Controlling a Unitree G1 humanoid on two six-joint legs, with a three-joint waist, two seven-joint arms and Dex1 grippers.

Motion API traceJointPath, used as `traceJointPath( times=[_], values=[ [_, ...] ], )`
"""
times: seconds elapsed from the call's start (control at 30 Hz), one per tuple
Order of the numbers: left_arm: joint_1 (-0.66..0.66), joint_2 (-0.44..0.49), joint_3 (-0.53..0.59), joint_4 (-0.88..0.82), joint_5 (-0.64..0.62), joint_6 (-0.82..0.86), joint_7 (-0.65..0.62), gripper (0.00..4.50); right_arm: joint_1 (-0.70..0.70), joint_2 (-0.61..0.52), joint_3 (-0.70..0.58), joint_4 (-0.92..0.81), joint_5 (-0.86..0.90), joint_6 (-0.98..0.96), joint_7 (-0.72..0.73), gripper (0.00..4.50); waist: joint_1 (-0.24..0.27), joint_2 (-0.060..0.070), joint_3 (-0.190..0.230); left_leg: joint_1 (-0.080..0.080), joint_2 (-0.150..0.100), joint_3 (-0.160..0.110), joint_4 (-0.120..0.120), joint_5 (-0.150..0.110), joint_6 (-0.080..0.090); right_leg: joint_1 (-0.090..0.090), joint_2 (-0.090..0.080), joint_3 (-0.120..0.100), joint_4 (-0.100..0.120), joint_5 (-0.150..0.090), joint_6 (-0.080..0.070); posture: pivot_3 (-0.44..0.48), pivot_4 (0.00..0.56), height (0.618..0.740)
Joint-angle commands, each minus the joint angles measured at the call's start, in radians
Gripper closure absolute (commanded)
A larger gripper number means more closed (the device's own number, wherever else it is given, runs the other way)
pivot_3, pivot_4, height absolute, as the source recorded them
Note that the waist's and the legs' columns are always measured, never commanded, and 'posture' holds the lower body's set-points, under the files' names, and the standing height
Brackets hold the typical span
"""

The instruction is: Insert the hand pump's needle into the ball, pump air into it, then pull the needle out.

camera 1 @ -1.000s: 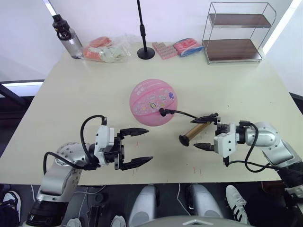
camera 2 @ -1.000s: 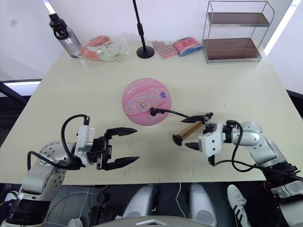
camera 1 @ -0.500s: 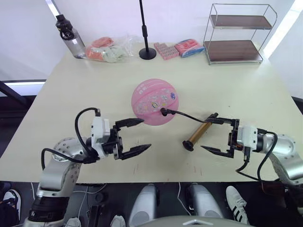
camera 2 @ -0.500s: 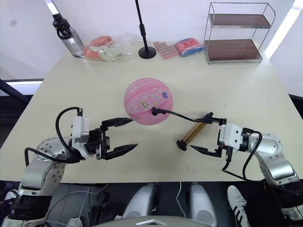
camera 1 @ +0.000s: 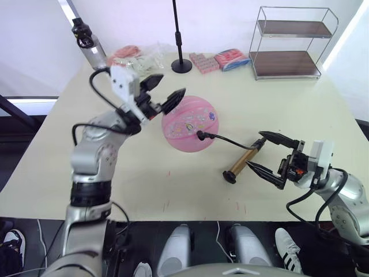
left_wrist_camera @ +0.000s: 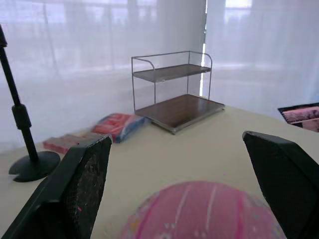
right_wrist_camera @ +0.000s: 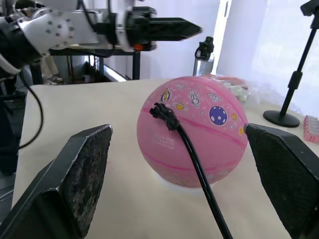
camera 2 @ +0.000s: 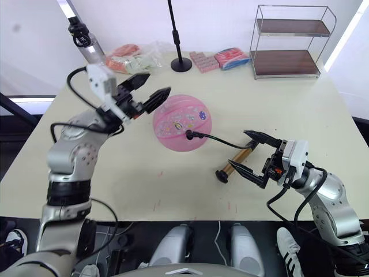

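At the middle of the cream table, the round pink rubber ball (camera 1: 190,124) with cartoon stickers sits with the pump's black needle fitting (camera 1: 200,136) already seated in its face. The slim gold-bronze hand pump (camera 1: 245,161) lies just to its right, joined by the thin black hose (camera 1: 228,140). Your left gripper (camera 1: 161,96) hovers, fingers spread, above the ball's left edge; your right gripper (camera 1: 275,158) — also spread — hangs just beside the pump, holding nothing. Insertion looks done — pumping comes next, so steady the ball and close on the pump.
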Motion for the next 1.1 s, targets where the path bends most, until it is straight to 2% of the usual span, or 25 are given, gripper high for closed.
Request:
traceJointPath(
  times=[0.03,0.23,0.43,0.6,0.77,1.1],
  values=[
    [-0.041,-0.049,-0.045,0.064,0.064,-0.002,0.049,0.00,-0.018,0.021,-0.011,-0.026,-0.022,-0.009,-0.006,0.08,-0.006,0.000,0.000,0.000,0.000,0.000,0.000,0.000,0.000,0.000,0.000,0.000,0.000,0.000,0.000,0.000,0.150,0.740],
    [-0.054,-0.092,-0.090,0.090,0.115,0.056,0.079,0.00,-0.051,0.055,-0.005,-0.023,-0.052,-0.003,-0.003,0.08,-0.004,0.000,0.000,0.000,0.001,0.000,0.000,0.002,-0.004,-0.001,0.001,0.000,0.001,0.000,0.000,0.000,0.150,0.740],
    [-0.034,-0.070,-0.131,0.086,0.178,0.068,0.052,0.00,-0.064,0.076,-0.003,-0.021,-0.060,0.005,0.001,0.08,-0.003,0.000,0.000,0.001,0.000,0.000,0.000,0.002,-0.004,-0.001,0.000,0.002,0.004,0.000,0.000,0.000,0.150,0.740],
    [-0.025,-0.091,-0.126,0.101,0.184,0.067,0.049,0.00,-0.106,0.091,0.023,0.003,-0.101,0.028,-0.018,0.08,-0.004,0.000,0.000,0.005,0.000,0.001,0.000,0.002,-0.003,0.000,0.000,0.002,0.009,0.000,0.000,0.000,0.150,0.740],
    [-0.019,-0.113,-0.126,0.146,0.218,0.037,0.069,0.00,-0.181,0.123,0.091,0.011,-0.206,0.085,-0.088,0.08,-0.005,0.001,-0.001,0.011,0.000,0.002,0.000,0.003,-0.005,0.003,0.002,0.004,0.012,0.000,0.000,0.000,0.150,0.740],
    [-0.029,-0.199,-0.087,0.254,0.258,-0.022,0.167,0.00,-0.407,0.173,0.325,0.066,-0.569,0.203,-0.216,0.08,-0.002,0.001,-0.002,0.014,0.000,0.001,0.000,0.004,-0.006,0.007,0.002,0.003,0.012,0.000,-0.001,0.000,0.150,0.740]
  ],
)
